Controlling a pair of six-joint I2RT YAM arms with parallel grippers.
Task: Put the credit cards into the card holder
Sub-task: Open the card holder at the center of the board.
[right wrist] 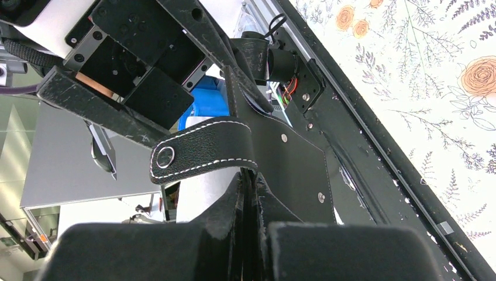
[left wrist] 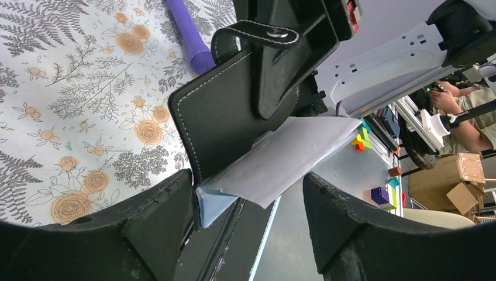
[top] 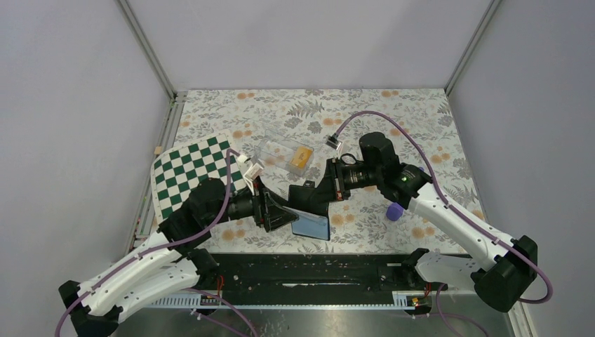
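Observation:
The black card holder [top: 312,226] hangs above the table's near edge, its pale blue-grey inside facing up. My right gripper [top: 313,199] is shut on its upper edge; in the right wrist view the fingers [right wrist: 234,234] pinch the black leather [right wrist: 292,170] just under the snap tab [right wrist: 199,155]. My left gripper [left wrist: 248,205] is open, its jaws wide apart around the card holder's lower corner [left wrist: 222,117], which touches the left finger [left wrist: 158,216]. One orange-yellow credit card [top: 303,155] lies in the clear box. No other cards show.
A clear plastic box [top: 281,151] stands mid-table behind the grippers. A green-and-white checkered board [top: 186,175] lies at the left. A purple cylinder [top: 394,210] lies right of the grippers and also shows in the left wrist view [left wrist: 187,35]. The black rail [top: 316,270] runs along the near edge.

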